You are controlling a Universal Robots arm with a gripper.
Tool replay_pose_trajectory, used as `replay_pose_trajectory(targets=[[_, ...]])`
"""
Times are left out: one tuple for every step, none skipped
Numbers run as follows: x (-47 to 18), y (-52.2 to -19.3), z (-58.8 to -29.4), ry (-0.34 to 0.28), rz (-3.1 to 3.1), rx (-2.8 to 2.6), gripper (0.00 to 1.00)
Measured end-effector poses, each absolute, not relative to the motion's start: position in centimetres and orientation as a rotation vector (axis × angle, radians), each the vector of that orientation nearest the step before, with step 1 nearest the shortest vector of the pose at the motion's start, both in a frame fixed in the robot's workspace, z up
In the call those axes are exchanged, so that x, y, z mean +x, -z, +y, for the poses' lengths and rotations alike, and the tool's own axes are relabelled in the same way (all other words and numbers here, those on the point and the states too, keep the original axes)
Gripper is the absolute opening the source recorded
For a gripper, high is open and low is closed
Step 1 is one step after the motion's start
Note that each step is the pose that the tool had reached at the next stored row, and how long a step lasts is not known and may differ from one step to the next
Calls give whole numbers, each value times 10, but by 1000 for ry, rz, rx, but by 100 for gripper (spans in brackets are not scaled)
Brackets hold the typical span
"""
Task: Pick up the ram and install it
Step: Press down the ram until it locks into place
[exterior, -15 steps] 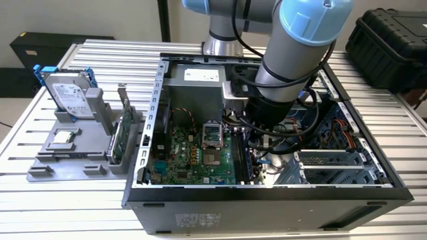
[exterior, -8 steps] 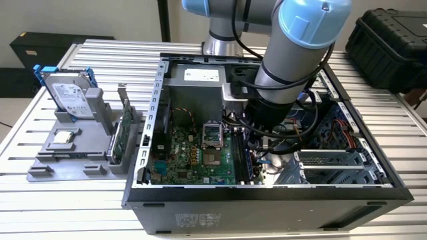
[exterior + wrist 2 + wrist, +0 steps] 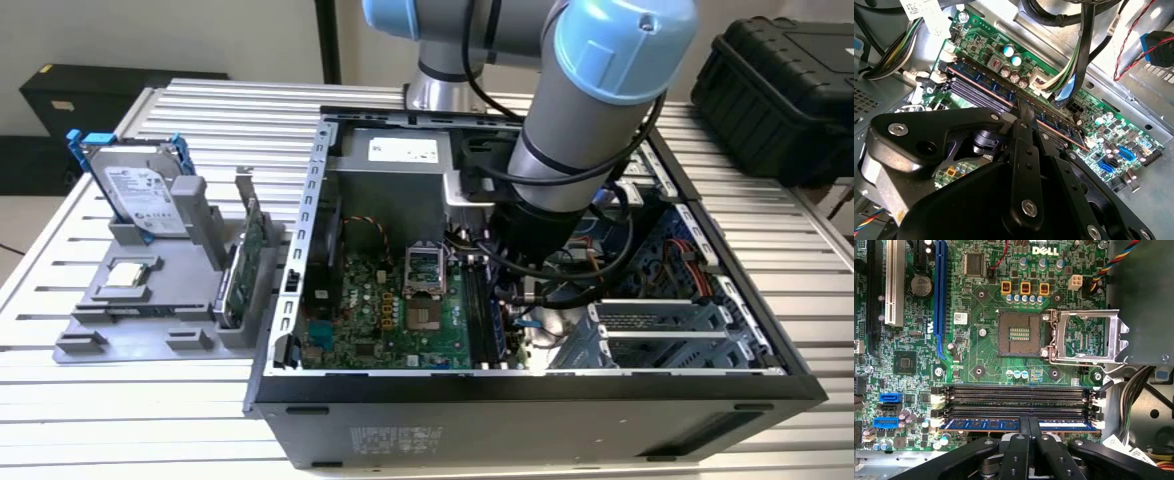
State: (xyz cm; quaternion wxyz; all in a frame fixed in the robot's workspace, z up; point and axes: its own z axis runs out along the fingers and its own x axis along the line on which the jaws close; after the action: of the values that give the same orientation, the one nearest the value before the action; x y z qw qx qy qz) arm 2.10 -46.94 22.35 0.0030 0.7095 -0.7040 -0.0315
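The ram [image 3: 979, 425] is a long bluish stick with dark chips, standing on edge in the motherboard's outermost memory slot. In the second wrist view the ram [image 3: 989, 87] runs diagonally across the board. My gripper [image 3: 1030, 421] is shut on the ram at about its middle, one black finger on each face. The fingertips [image 3: 1025, 112] meet its top edge. In the exterior view my arm [image 3: 574, 150] reaches down into the open computer case [image 3: 307, 300].
Three empty black memory slots [image 3: 1019, 395] lie beside the ram. The open processor socket [image 3: 1020, 333] and its raised metal frame [image 3: 1089, 337] sit beyond them. Cable bundles [image 3: 1074, 75] hang close by. A grey rack [image 3: 134, 330] outside the case holds a hard drive [image 3: 134, 190] and a green card [image 3: 238, 270].
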Motion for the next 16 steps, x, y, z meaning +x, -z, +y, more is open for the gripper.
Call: replay_pose_trajectory(targets=[[21, -223, -469, 99, -2207, 2225, 0], [21, -222, -469, 99, -2207, 2225, 0], [21, -221, -469, 99, -2208, 2225, 0], [21, -221, -469, 100, -2208, 2226, 0], [21, -220, -469, 99, -2208, 2225, 0], [21, -220, -469, 99, -2208, 2225, 0], [21, -220, -469, 99, -2208, 2225, 0], [21, -220, -469, 99, -2208, 2225, 0], [21, -220, -469, 99, -2208, 2225, 0], [21, -220, -469, 99, -2208, 2225, 0], [21, -220, -469, 100, -2208, 2225, 0], [21, -220, -469, 100, -2208, 2225, 0], [21, -220, -469, 100, -2208, 2225, 0], [21, -220, -469, 99, -2208, 2225, 0], [21, -220, -469, 99, -2208, 2225, 0], [21, -220, -469, 99, -2208, 2225, 0]])
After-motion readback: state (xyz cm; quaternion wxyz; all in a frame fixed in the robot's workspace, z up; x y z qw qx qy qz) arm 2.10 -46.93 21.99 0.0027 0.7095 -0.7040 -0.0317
